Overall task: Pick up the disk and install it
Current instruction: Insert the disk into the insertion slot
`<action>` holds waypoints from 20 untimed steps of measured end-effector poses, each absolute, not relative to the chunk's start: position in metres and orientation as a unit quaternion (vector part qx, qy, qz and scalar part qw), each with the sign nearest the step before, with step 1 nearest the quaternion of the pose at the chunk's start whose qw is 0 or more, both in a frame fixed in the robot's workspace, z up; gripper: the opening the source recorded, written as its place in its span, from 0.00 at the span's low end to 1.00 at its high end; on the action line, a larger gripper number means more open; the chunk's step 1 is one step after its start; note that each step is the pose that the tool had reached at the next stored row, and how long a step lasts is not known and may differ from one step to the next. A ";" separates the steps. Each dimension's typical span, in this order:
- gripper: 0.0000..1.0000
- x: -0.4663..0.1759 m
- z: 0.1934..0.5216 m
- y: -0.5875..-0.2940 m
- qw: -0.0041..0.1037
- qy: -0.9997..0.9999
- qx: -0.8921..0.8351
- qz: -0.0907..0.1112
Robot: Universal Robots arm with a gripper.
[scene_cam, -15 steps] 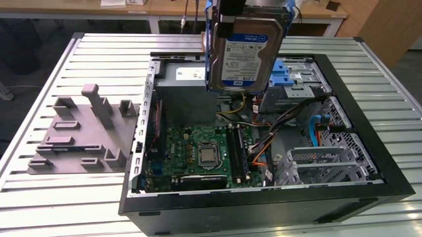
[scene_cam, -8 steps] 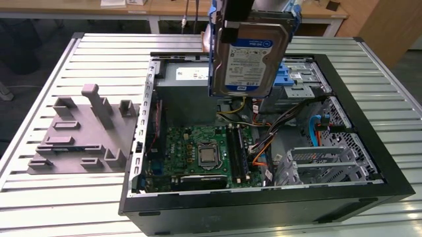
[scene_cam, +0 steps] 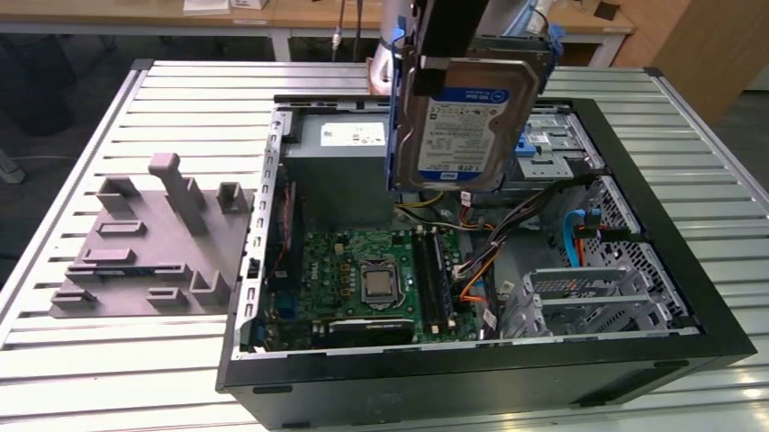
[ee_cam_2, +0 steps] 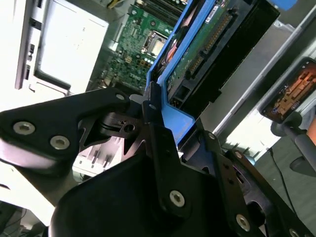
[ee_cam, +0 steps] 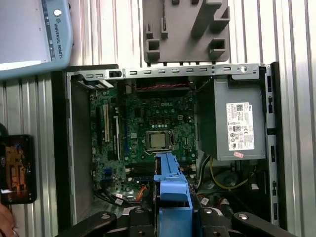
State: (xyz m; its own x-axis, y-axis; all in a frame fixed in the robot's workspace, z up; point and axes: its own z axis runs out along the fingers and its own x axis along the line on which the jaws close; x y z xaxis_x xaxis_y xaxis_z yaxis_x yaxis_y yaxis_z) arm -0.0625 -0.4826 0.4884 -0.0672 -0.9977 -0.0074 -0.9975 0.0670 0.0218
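Above a slatted metal table (scene_cam: 72,360) and an open computer case (scene_cam: 481,378), we judge the carry step in hand: the gripper's (ee_cam_2: 165,121) fingers (ee_cam_2: 152,133) pinch the disk (scene_cam: 463,126) between them by its blue bracket (ee_cam: 170,182), uninstalled.

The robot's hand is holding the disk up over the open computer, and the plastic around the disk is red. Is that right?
Nearly. The plastic bracket around the disk is blue, not red, as the first wrist view shows. The rest is right: the hand holds the disk up over the open computer.
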 end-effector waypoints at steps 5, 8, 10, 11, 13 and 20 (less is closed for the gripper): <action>0.36 -0.062 0.486 -0.499 0.005 -0.730 0.683 -0.010; 0.36 -0.053 0.485 -0.501 0.005 -0.730 0.683 -0.011; 0.36 -0.046 0.483 -0.501 0.005 -0.730 0.683 -0.011; 0.36 -0.043 0.482 -0.501 0.005 -0.730 0.683 -0.011; 0.36 -0.038 0.479 -0.502 0.005 -0.730 0.683 -0.011; 0.36 -0.037 0.472 -0.524 0.005 -0.730 0.683 -0.011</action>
